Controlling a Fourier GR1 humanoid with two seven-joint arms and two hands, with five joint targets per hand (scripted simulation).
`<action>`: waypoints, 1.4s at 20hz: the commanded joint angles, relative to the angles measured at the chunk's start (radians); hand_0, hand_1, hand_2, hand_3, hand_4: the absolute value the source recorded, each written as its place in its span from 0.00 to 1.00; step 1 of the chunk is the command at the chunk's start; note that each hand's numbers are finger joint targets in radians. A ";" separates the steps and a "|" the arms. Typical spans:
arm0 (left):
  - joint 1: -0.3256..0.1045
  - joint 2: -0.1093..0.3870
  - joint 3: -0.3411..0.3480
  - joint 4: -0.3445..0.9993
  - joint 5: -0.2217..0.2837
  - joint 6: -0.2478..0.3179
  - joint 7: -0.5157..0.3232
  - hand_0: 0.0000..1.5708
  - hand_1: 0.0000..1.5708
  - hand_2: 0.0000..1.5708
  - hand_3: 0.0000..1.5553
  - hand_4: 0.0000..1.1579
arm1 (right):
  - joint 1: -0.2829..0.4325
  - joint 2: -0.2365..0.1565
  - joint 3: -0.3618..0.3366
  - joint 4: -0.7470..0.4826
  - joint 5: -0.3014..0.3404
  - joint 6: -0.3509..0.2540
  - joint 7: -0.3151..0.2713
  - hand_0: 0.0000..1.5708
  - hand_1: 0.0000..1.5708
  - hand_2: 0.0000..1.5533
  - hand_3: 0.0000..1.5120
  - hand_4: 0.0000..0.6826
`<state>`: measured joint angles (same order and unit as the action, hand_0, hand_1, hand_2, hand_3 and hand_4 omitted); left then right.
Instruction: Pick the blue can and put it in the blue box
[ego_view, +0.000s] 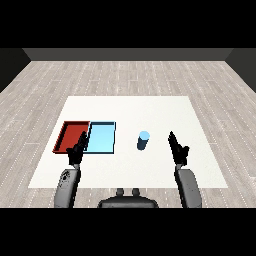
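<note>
The blue can (143, 140) stands upright on the white table (150, 107), well clear of every edge, with bare surface between it and the light blue tray (101, 138) to its left. The red tray (70, 135) touches that tray. Neither tray holds anything. The right hand (178, 149) hovers beside the can, fingers straight; the left hand (77, 150), fingers relaxed, overlaps the trays' near edge
</note>
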<state>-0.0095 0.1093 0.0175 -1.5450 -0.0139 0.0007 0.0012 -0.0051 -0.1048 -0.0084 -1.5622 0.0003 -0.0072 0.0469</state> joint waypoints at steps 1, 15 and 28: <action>-0.005 -0.009 0.013 -0.006 -0.005 -0.011 0.001 0.00 0.00 0.00 0.00 0.00 | -0.038 0.005 -0.022 0.027 0.006 0.012 -0.008 0.00 0.00 0.00 0.00 0.00; -0.017 -0.050 0.050 -0.117 0.110 -0.082 -0.330 0.00 0.00 0.00 0.00 0.00 | -0.200 0.007 -0.117 0.099 -0.205 0.174 -0.226 0.00 0.00 0.00 0.00 0.00; 0.017 -0.014 0.082 -0.084 0.135 -0.153 -0.396 0.00 0.00 0.00 0.00 0.00 | -0.234 0.064 -0.053 0.138 -0.172 0.138 -0.234 0.00 0.00 0.00 0.00 0.00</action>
<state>-0.0238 0.0764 0.0875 -1.6171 0.1008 -0.1173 -0.3904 -0.2267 -0.0842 -0.1013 -1.3840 -0.1783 0.1685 -0.2360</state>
